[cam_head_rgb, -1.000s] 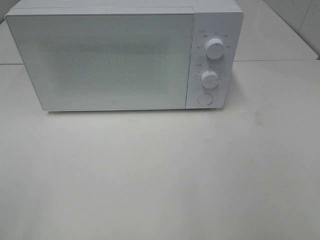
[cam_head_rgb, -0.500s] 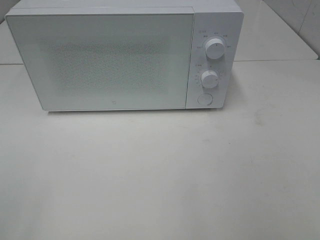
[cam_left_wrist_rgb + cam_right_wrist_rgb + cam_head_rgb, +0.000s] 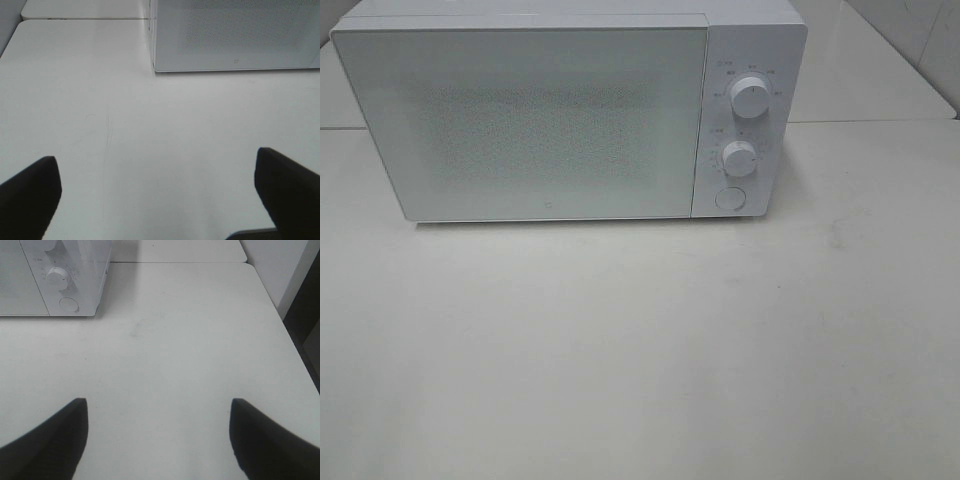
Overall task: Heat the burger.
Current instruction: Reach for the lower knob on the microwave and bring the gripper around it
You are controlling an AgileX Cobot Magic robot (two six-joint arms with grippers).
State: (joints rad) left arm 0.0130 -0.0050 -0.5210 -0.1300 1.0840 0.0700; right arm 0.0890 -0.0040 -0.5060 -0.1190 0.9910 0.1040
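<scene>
A white desk [image 3: 620, 350] carries a white microwave [image 3: 540, 120] with its door closed. The left gripper [image 3: 156, 160] and right gripper [image 3: 158, 405] hang spread wide and empty above it. The burger shows in no view, so its place cannot be told. Nothing has shifted since the earlier frame.

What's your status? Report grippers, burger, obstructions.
Left gripper open, empty. Right gripper open, empty. Burger not in view. Microwave door shut.

The microwave [image 3: 750, 40] has a smooth white shell that looks like plastic. Its door [image 3: 540, 120] is glossy with a fine dotted mesh. The bench [image 3: 640, 350] before the microwave is smooth, pale, faintly scuffed and softly shiny.
</scene>
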